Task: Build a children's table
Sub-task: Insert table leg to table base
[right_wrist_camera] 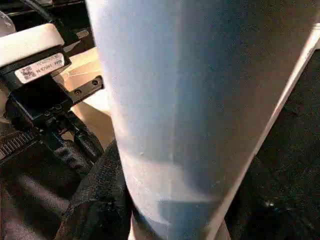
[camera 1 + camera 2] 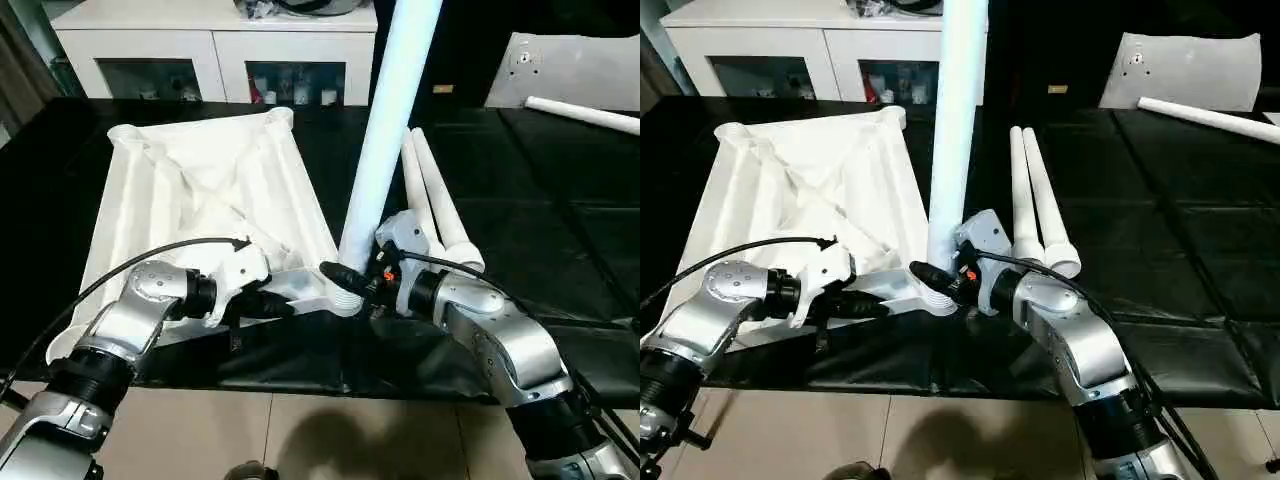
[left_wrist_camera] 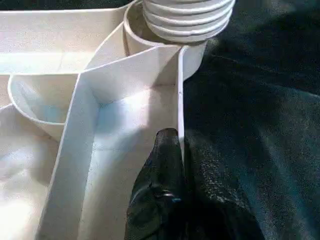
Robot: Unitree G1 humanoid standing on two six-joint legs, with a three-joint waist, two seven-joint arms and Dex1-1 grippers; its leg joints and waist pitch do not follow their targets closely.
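Currently the right hand [image 2: 940,280] is closed about the base of an upright leg [image 2: 958,120], just above where its threaded end meets the near corner socket [image 3: 150,37] of the table top [image 2: 810,190]. The fingers stand about half apart, with the leg filling the gap between them. From the left wrist view, several thread rings still sit above the socket rim, so the leg looks only partly screwed in.

Left hand [image 3: 167,165] is pinched shut on the thin edge wall of the top, next to that same corner, apparently steadying it.

Table top lies upside down on the dark worktop [image 2: 1180,230], ribbed underside up, its near edge toward the robot. Its far corner socket [image 2: 892,118] is open, with no leg in it.

Two loose legs [image 2: 1035,200] lie side by side just right of the upright one, thick ends toward the robot. A fourth leg [image 2: 1210,115] lies well apart at the far right, in front of a white panel [image 2: 1180,65]. A white cabinet [image 2: 790,45] stands behind the worktop.

Judgement: early stage. First leg is being seated, not yet home; three legs remain, then turning the table upright.
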